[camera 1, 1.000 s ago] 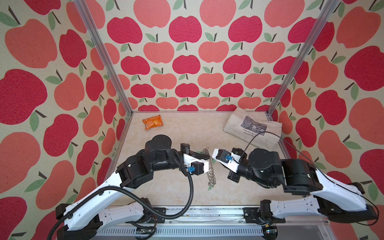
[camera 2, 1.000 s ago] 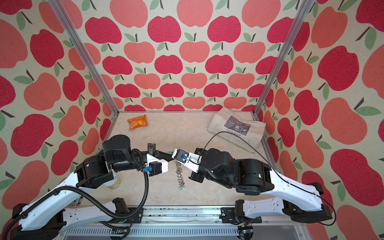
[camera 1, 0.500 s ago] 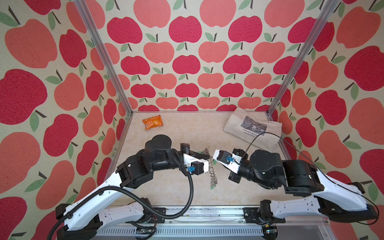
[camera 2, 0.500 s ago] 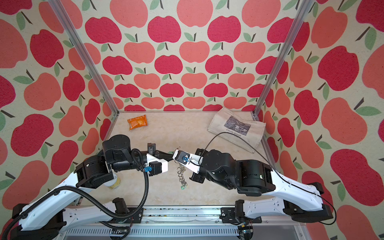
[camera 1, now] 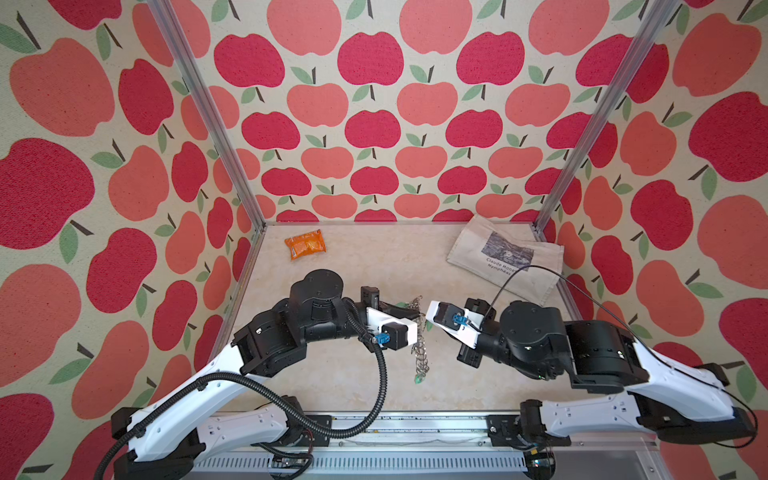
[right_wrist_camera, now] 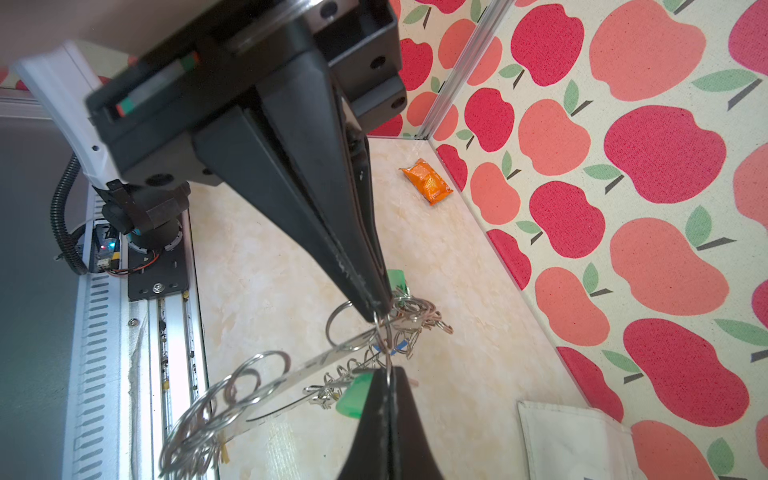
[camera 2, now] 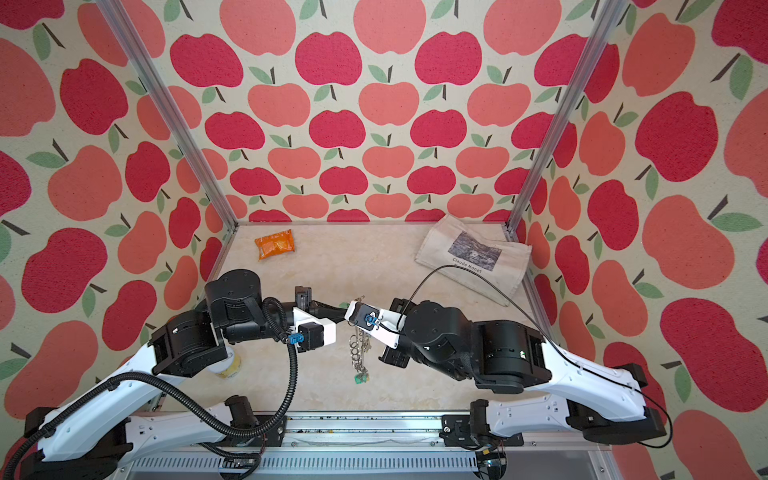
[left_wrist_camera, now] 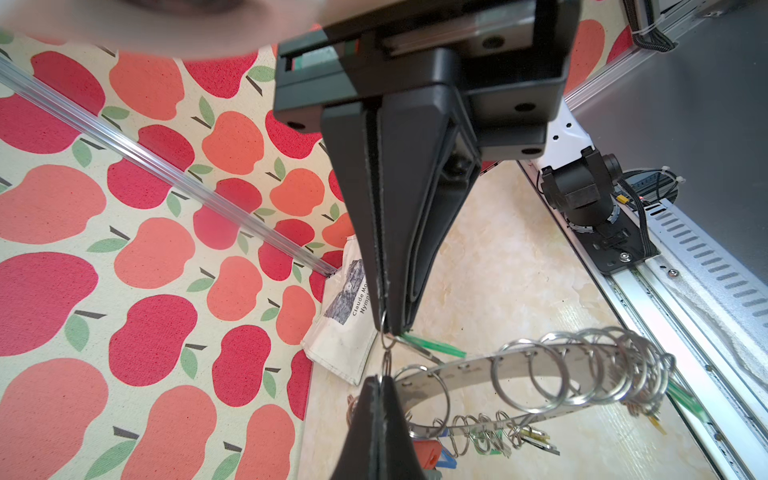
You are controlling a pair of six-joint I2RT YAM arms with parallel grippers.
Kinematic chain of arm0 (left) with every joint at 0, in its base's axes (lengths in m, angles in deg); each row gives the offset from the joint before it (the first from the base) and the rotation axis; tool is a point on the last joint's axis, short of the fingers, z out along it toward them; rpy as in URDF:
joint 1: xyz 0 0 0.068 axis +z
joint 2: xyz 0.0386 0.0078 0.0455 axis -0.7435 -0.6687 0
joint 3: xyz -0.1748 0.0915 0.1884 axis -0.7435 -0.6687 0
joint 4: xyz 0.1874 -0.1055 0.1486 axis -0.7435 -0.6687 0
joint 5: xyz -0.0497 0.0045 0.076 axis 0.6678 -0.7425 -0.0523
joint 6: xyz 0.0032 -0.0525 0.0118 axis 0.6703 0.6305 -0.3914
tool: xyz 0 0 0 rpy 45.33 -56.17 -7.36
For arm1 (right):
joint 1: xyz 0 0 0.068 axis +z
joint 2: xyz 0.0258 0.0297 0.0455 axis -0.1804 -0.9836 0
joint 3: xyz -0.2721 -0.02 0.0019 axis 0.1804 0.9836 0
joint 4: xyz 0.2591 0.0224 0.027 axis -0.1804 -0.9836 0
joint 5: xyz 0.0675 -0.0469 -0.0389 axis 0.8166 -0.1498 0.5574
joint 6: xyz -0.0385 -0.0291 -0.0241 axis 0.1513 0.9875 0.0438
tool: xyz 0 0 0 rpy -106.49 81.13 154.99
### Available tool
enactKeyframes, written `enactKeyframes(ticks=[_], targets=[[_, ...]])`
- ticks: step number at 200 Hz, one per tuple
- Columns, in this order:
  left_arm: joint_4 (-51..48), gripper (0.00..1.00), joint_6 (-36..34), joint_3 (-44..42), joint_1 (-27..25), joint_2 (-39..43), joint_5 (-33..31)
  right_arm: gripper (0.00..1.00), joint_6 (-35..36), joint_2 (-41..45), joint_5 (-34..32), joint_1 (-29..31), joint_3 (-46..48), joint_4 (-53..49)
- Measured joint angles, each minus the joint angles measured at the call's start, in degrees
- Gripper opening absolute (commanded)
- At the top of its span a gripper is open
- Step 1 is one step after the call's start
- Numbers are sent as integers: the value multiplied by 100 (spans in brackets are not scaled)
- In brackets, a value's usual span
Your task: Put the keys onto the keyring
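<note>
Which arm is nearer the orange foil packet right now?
Left. The left arm has its round joint close to the orange foil packet; the right arm works on the far side, by the tote bag.

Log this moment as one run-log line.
step: threading key | left gripper: jaws shut on keyring wire ring | right gripper: jaws shut on keyring wire ring | keyring: hangs between both grippers

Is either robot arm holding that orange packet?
No, the orange packet lies by itself on the table, with nothing touching it.
</note>
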Motion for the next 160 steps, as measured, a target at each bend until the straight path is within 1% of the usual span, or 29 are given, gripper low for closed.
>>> enactKeyframes(ticks=[160], targets=[[2,0,0,0,-2,0,-15,0,-2,11,-63,42,74,4]])
